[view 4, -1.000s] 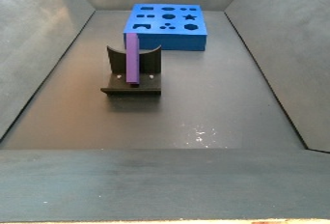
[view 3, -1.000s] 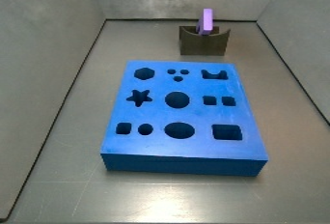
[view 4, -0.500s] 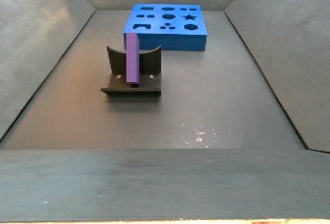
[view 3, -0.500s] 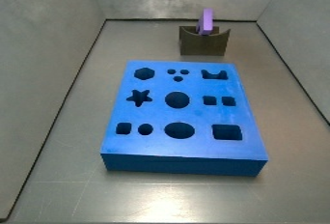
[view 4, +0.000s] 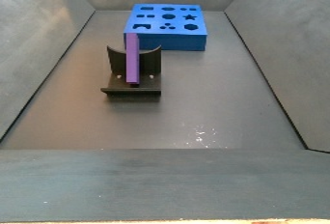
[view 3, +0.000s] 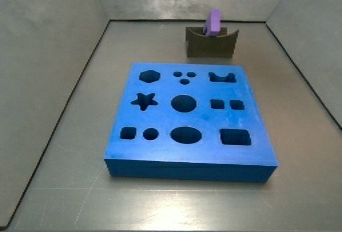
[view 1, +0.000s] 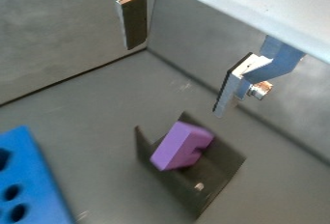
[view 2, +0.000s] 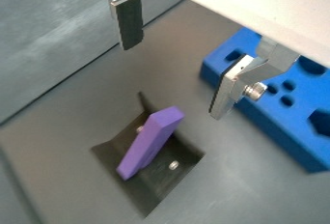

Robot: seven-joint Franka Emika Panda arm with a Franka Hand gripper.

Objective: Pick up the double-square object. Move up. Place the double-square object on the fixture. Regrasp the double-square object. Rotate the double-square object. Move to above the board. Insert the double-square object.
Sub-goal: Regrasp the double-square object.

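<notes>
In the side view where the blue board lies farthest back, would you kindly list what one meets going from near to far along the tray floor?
Dark olive-grey fixture holding the light-purple double-square object → large flat blue board with cut-outs. The gripper appears clearly only in the wrist views, above the fixture, fingers apart.

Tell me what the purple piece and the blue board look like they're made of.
The purple piece, standing in the fixture, looks like matte plastic: even colour, crisp edges. The blue board seems plastic or foam, uniformly matte; hard to tell. The gripper above is open, with silver metal-looking fingers.

Purple double-square object (view 4: 130,58); dark olive-grey fixture (view 4: 131,83); blue board (view 3: 190,122); silver gripper (view 2: 180,54) above, jaws apart.
</notes>
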